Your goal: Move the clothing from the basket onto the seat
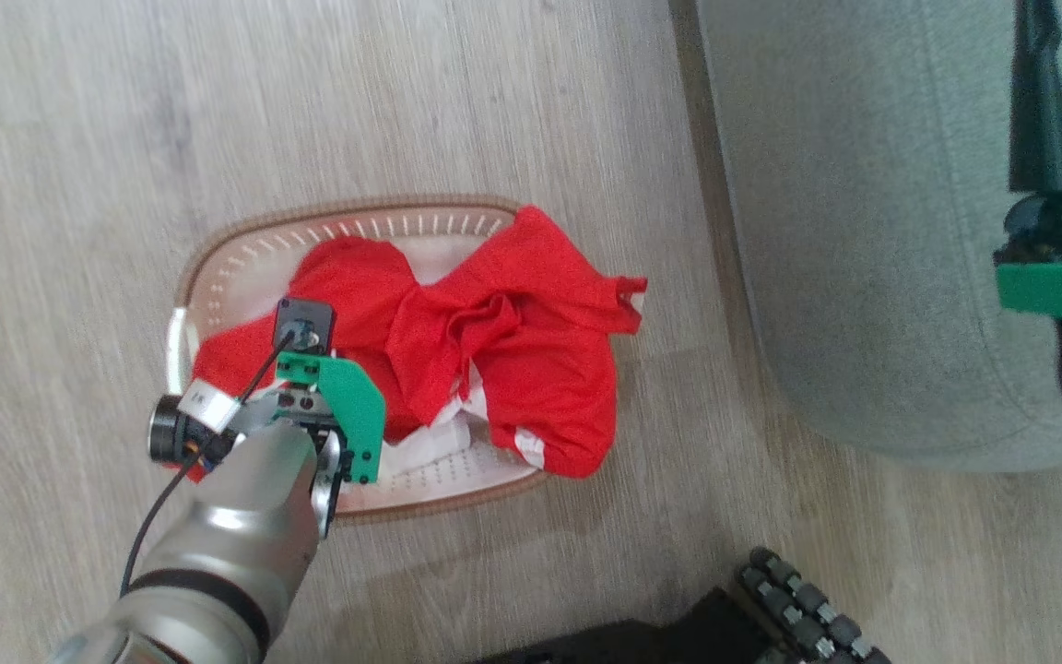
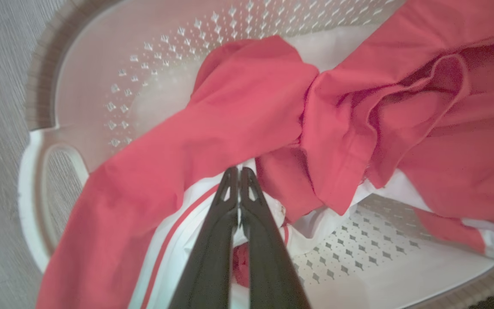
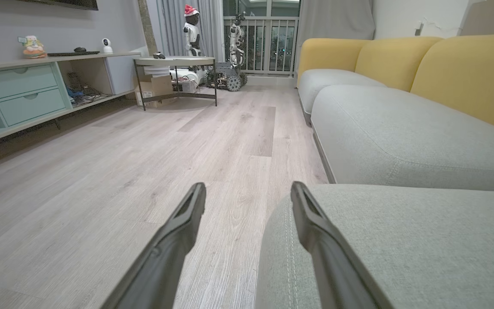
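Observation:
The red clothing (image 1: 494, 341) lies crumpled in the cream basket (image 1: 245, 240) on the floor, one part draped over its right rim. In the left wrist view the two garments (image 2: 251, 107) overlap, and white striped trim (image 2: 178, 231) shows beneath them. My left gripper (image 2: 239, 171) reaches down into the basket (image 2: 101, 64), its fingers pressed together with a fold of the white-trimmed cloth drawn up to their tips. My right gripper (image 3: 247, 193) is open and holds nothing, hovering at the edge of the grey seat (image 3: 401, 240). In the head view the seat (image 1: 863, 231) stands to the right of the basket.
Pale wooden floor (image 1: 218, 111) surrounds the basket. My dark wheeled base (image 1: 798, 609) is at the bottom. Further off stand yellow sofa backrests (image 3: 465, 73), a round side table (image 3: 174, 64) and a low cabinet (image 3: 24, 94) along the left wall.

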